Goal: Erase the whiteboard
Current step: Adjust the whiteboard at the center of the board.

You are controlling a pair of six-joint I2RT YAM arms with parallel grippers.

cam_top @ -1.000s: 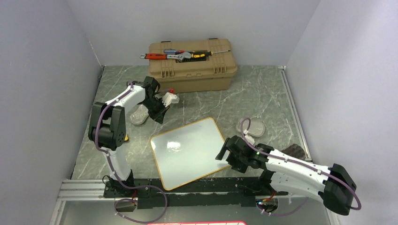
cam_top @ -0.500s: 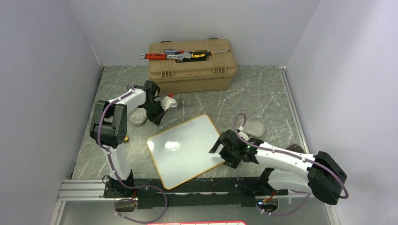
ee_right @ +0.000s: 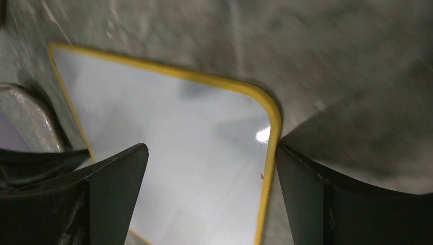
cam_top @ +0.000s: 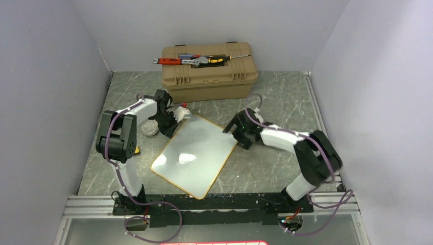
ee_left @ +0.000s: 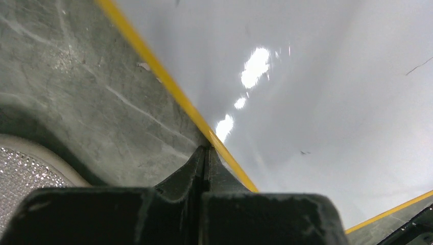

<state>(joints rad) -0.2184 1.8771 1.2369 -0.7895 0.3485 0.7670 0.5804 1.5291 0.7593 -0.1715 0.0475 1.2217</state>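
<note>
Lying flat on the grey marbled desk (cam_top: 275,97), the whiteboard (cam_top: 196,155) is found between the two arms, turned at a slant so that its long axis runs from the near left toward the far right; a tan toolbox (cam_top: 209,76) is set just behind its far corner. The left jaws, carried by the left arm (cam_top: 135,109), are pressed fully together with nothing between them. In the left wrist view their tips are placed right at the yellow rim (ee_left: 168,87), toward the far end of the board's left long edge; whether the rim is actually touched cannot be told. The right jaws, carried by the right arm (cam_top: 278,137), are spread as wide as they go and nothing is held in them. In the right wrist view the board's rounded right corner is framed between them, one jaw over the white face and the other beyond the rim, over the desk. The board is thus bracketed from both sides, and neither arm is clearly the nearer. Only a few faint dark specks (ee_left: 418,66) are made out on the glossy face, the rest being glare. No eraser or cloth is seen in either jaws, so the step in hand is judged to be shifting or steadying the board, not wiping. A clear round dish (cam_top: 149,127) sits just beside the left jaws.
</note>
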